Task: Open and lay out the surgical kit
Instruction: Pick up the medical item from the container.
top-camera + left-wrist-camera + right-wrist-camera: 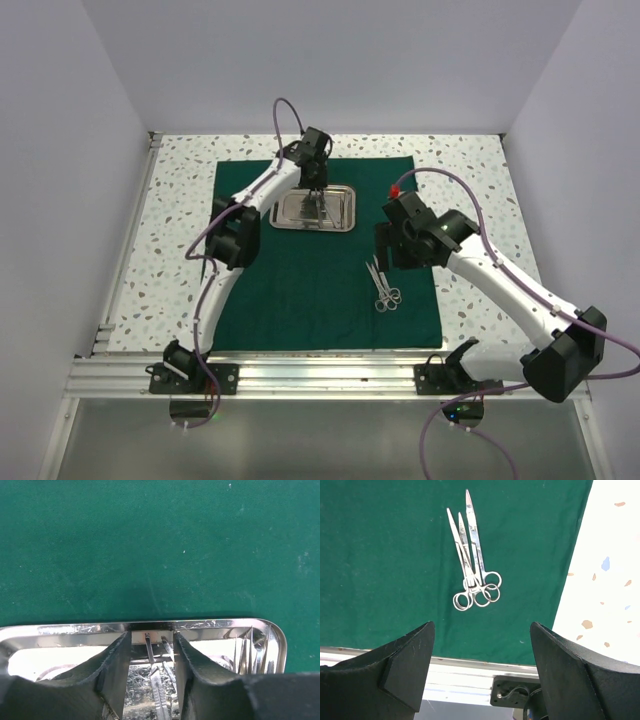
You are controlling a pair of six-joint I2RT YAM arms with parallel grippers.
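In the steel tray (340,210) at upper centre, my left jaws straddle a slim instrument (149,650) running lengthwise between them, part-open, gripping nothing; right jaws wide, empty, by the scissors (472,582).

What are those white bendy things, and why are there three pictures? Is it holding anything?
They are two robot arms: the left arm and the right arm. One picture looks down from above; the other two come from little cameras on the wrists. A green cloth lies on the speckled table. On it are a shiny tray and scissors. The left pincer is open around thin tools in the tray. The right pincer is open near the scissors, holding nothing.
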